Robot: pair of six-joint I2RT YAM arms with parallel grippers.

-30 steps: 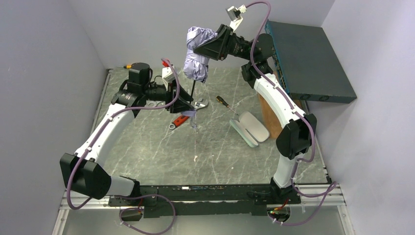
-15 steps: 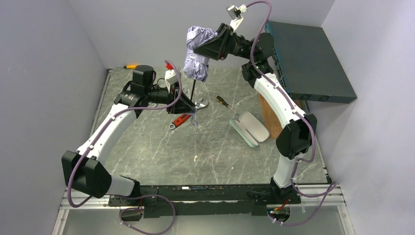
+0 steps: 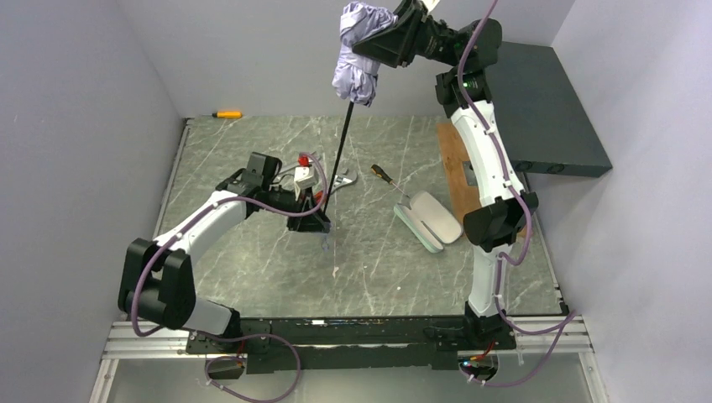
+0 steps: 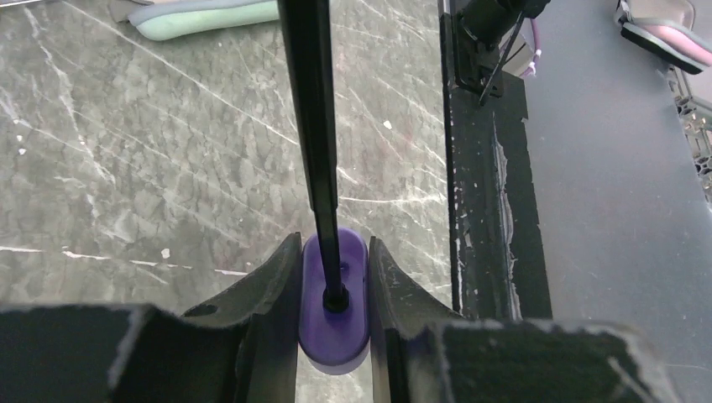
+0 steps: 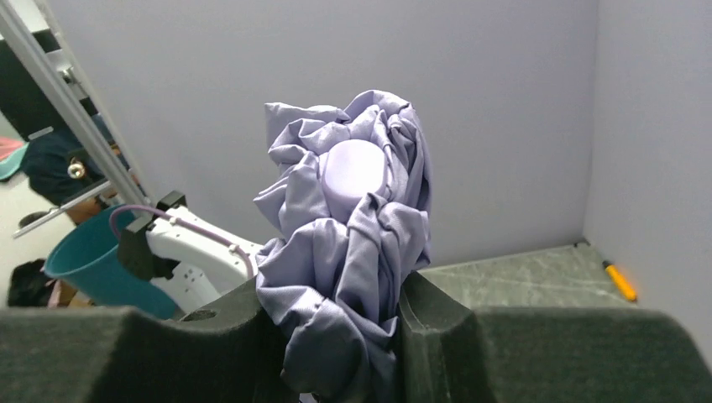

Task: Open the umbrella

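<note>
well, over on the left, the left gripper (image 4: 333,284) sits low above the marble table (image 3: 252,277), pinched narrow on the small lavender handle (image 4: 334,342) of the umbrella (image 3: 357,67), one finger pressed to each side. from there the thin black shaft (image 3: 340,159) climbs up and to the right, drawn out long and straight. up top, the right gripper (image 5: 336,306) is clamped on the bundled canopy (image 5: 353,218), fabric bunched and crumpled between its pads, nothing spread yet. so the umbrella is strung between the two arms, over the table to the left of the mint case (image 3: 428,220). the step looks like extending the shaft. to do it well, pull along the shaft's own line, hold the handle firm so it can't slip out, and avoid any sideways load on that thin rod. the fabric could slide in the upper grip.
</note>
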